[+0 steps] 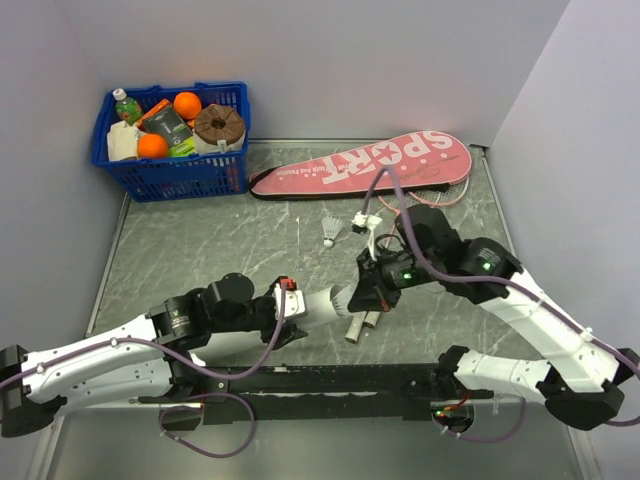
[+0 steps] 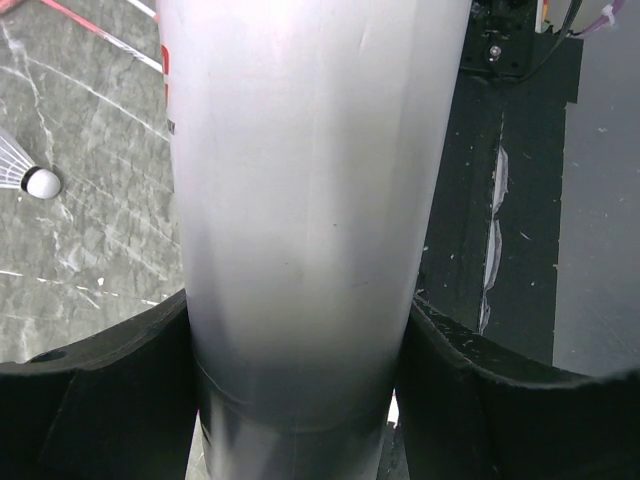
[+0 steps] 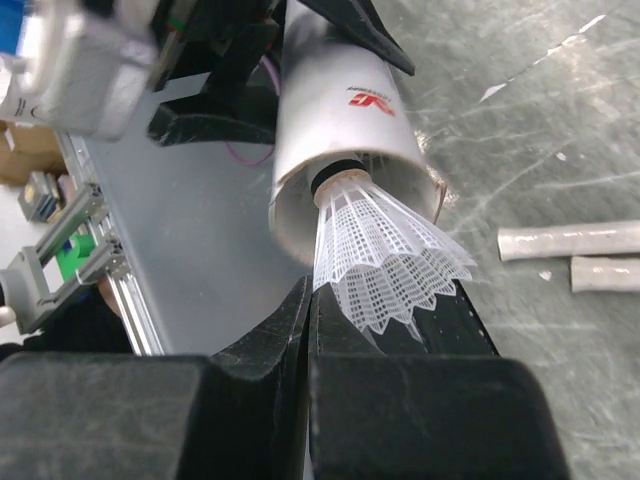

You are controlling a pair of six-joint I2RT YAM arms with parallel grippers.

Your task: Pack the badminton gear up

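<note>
My left gripper [image 1: 290,305] is shut on the long white tube [image 1: 318,303], which fills the left wrist view [image 2: 310,200] between both fingers. My right gripper [image 3: 308,300] is shut on the skirt edge of a white shuttlecock [image 3: 385,255]. Its cork end sits in the tube's open mouth [image 3: 340,200]. A second shuttlecock [image 1: 331,230] lies on the table and also shows in the left wrist view [image 2: 30,175]. The pink SPORT case [image 1: 365,163] lies at the back. Two rackets lie across the table under my right arm, heads [image 1: 435,192] beside the case, white handles [image 3: 570,240] near the tube.
A blue basket [image 1: 170,175] with oranges, a bottle and packets stands at the back left corner. Grey walls close in the left, back and right sides. A black rail [image 1: 330,380] runs along the near edge between the arm bases.
</note>
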